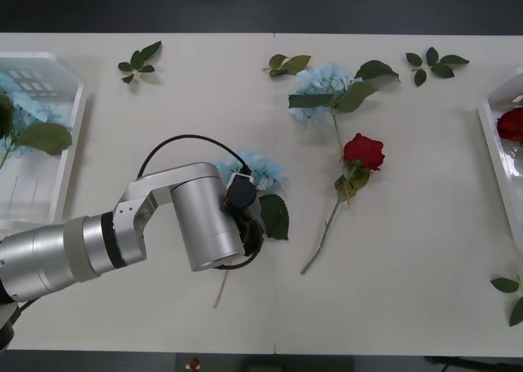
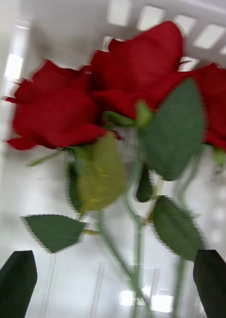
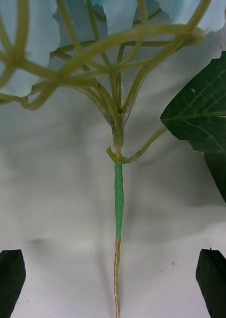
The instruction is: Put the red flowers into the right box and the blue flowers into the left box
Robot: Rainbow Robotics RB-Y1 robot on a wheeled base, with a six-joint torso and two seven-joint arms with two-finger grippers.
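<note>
My left gripper (image 3: 113,283) hovers open over a blue flower (image 1: 255,172) lying mid-table, its black fingertips (image 3: 8,278) on either side of the thin green stem (image 3: 117,198). A second blue flower (image 1: 323,84) lies farther back, with a red flower (image 1: 364,151) on the table beside it. The left box (image 1: 73,135) holds a blue flower (image 1: 24,110). The right box (image 1: 490,135) holds a red flower (image 1: 511,124). My right gripper (image 2: 113,278) is open above red flowers (image 2: 58,114) lying in that white box (image 2: 157,15).
Loose green leaf sprigs lie at the back left (image 1: 139,60), back middle (image 1: 288,63), back right (image 1: 433,64) and front right (image 1: 511,294). My left arm (image 1: 122,233) reaches across the front left of the table.
</note>
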